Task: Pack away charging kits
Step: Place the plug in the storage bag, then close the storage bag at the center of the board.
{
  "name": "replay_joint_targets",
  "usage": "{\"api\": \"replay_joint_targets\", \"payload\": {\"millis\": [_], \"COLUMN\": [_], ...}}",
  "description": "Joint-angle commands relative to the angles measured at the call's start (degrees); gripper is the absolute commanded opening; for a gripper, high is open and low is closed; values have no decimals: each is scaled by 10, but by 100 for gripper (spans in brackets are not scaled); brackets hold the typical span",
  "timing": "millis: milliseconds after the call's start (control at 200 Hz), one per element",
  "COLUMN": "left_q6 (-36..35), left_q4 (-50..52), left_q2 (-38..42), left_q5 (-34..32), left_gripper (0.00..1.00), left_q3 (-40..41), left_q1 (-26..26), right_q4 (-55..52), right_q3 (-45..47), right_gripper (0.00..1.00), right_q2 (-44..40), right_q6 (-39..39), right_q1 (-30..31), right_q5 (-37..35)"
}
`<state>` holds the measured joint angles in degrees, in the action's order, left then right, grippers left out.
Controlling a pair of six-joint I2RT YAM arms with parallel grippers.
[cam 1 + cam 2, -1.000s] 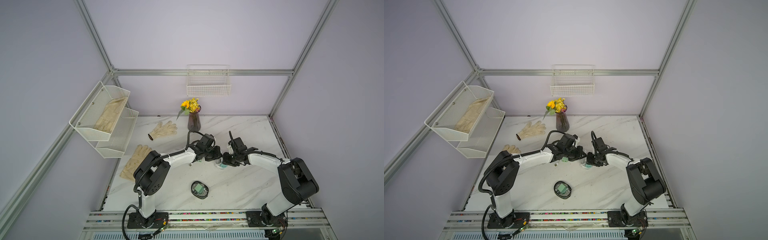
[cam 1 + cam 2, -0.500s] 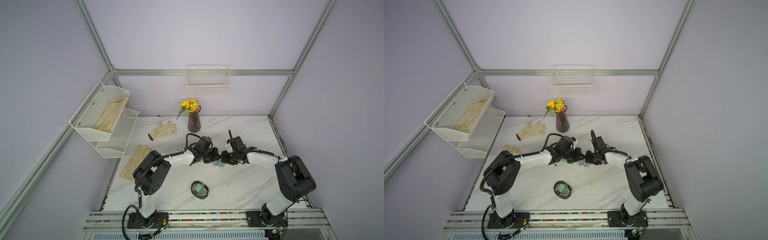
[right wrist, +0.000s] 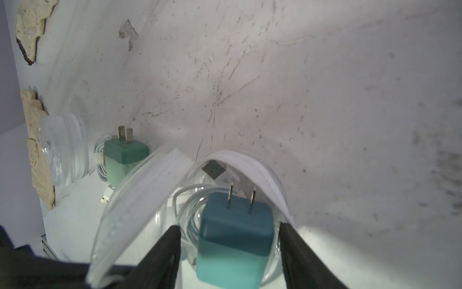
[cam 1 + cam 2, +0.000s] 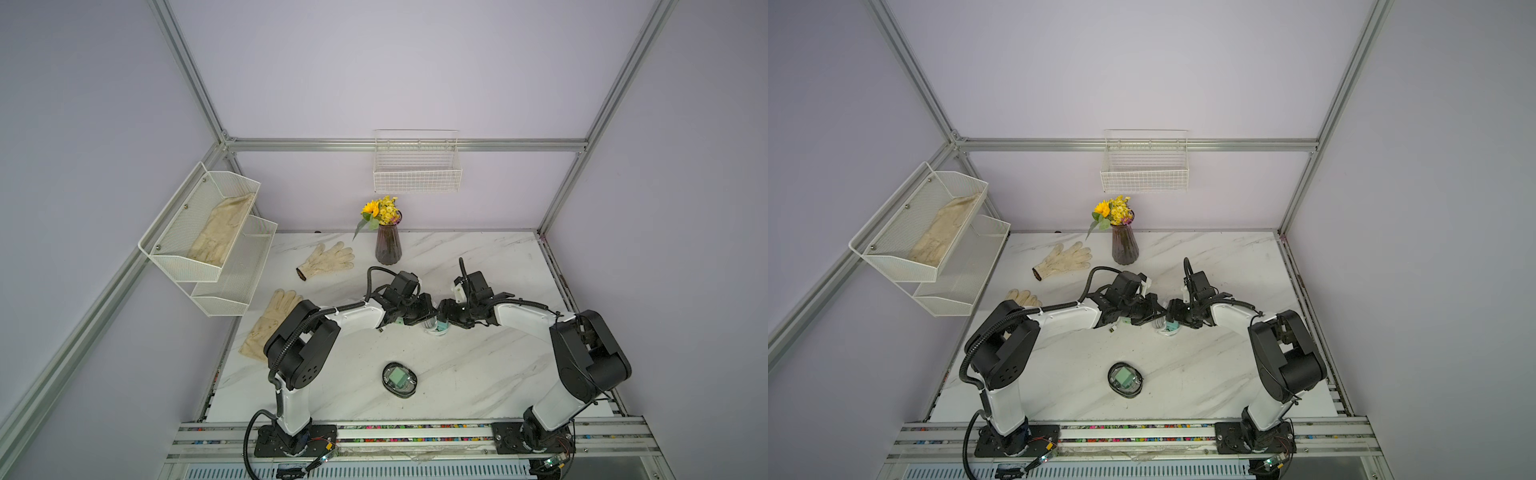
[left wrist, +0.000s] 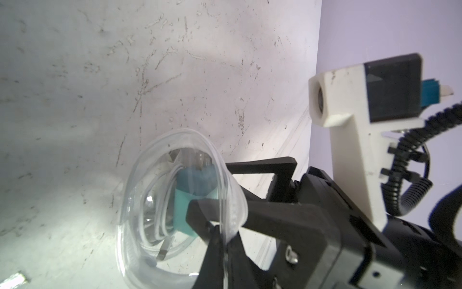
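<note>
— Teal plug (image 3: 232, 250) sits prongs-up on white cable (image 3: 190, 200) inside clear case (image 5: 140, 212), on bench (image 3: 325, 100) between both arms. Right tool (image 3: 230, 226) spread either side of plug, not touching.
— Left tool (image 5: 220, 232) pinches lid (image 3: 140, 190) edge. Suggest: lift right straight out, then fold lid down slowly, keeping cable loops inside the rim.

No readable text, faint mark on cable plug (image 3: 227, 179) illegible

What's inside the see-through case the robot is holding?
A teal plug and a coiled white cable lie inside the clear case. The plug hides part of the cable.
</note>
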<state>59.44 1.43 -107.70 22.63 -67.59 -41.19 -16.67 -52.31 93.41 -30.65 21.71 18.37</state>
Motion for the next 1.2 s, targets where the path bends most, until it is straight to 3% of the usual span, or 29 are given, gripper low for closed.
{"api": "replay_joint_targets", "payload": {"millis": [0,150,390,550,595,760,1195], "left_q6": [-1,-10,-36,-44,-49,-60,-94], "left_q4": [-12,2,7,0,1,-18,15], "left_q2": [8,6,-26,-16,-9,33,91], "left_q5": [24,21,55,58,55,55,33], "left_gripper": [7,13,14,32,44,63,64], "left_q3": [5,-4,-42,-43,-41,-17,23], "left_q1": [-5,-6,-11,-11,-9,2,21], "right_q4": [11,-6,-16,-22,-20,-16,4], "right_q3": [-9,-7,8,19,22,26,36], "right_gripper": [66,63,63,64,64,60,48], "right_q2": [-57,-89,-130,-132,-132,-108,-68], "right_q6": [-1,0,31,42,44,56,56], "right_q1": [4,-7,-40,-40,-40,-40,-40], "right_q5": [33,21,28,31,31,43,52]}}
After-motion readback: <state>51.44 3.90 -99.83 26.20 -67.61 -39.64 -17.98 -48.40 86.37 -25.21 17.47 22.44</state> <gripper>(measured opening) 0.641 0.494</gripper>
